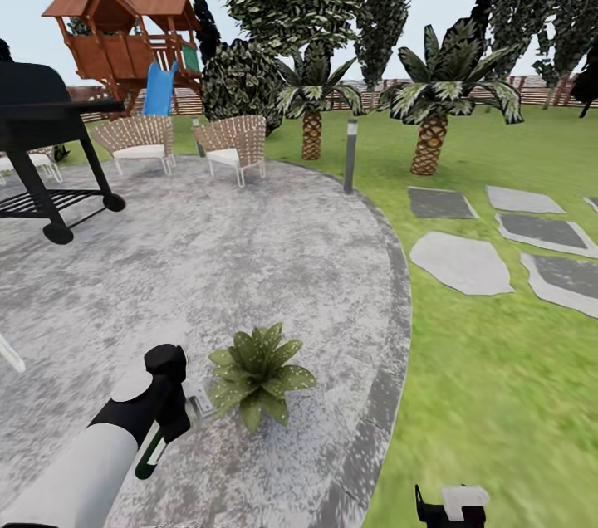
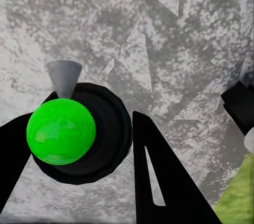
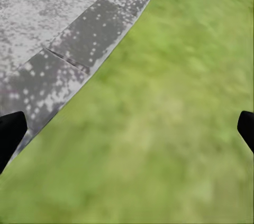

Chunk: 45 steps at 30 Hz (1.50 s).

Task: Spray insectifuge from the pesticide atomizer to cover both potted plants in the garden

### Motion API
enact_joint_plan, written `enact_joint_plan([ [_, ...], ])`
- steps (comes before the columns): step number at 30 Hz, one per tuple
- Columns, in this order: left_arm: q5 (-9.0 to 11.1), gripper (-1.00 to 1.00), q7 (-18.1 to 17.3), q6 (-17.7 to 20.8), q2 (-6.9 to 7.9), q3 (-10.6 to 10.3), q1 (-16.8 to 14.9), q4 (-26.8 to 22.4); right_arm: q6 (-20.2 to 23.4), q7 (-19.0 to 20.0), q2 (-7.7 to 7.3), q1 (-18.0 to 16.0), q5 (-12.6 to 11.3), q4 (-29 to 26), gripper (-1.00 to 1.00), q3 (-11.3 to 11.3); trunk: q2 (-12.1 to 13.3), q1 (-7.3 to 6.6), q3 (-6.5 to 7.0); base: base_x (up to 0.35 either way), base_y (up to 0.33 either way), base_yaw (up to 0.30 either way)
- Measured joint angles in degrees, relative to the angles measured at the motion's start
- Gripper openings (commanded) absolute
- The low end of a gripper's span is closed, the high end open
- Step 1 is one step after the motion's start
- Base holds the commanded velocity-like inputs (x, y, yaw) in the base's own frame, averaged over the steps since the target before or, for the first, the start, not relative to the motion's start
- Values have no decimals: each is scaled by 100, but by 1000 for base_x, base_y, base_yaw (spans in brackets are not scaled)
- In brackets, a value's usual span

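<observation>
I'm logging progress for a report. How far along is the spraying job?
Done: the left claw holds the pesticide atomizer. In hand: it's aimed at the potted plant on the patio, leaves already flecked with whitish insectifuge. Left: finishing this plant and a second plant.

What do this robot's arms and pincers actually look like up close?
The left arm is a smooth white tube that ends in a black wrist with a white patch. Its left pincer has flat, black, wedge-shaped fingers, one with a narrow slot. The right pincer is black with a white block; its black fingertips are far apart.
</observation>
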Motion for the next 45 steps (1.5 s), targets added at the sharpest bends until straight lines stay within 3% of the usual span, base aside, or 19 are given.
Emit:
enact_joint_plan([
  [18,3,-100,16,0,1,10,8,2,-1,-1,0,1,0,-10,100,0,0,-2,-49,25,-14,79],
  [29,6,-100,12,6,-1,17,10,-6,-1,-2,0,-1,0,-6,100,2,0,-1,-49,180,-190,213],
  [45,4,-100,36,130,-35,-23,13,-2,0,-1,-18,1,0,-9,100,-6,0,1,-50,-74,-219,26],
])
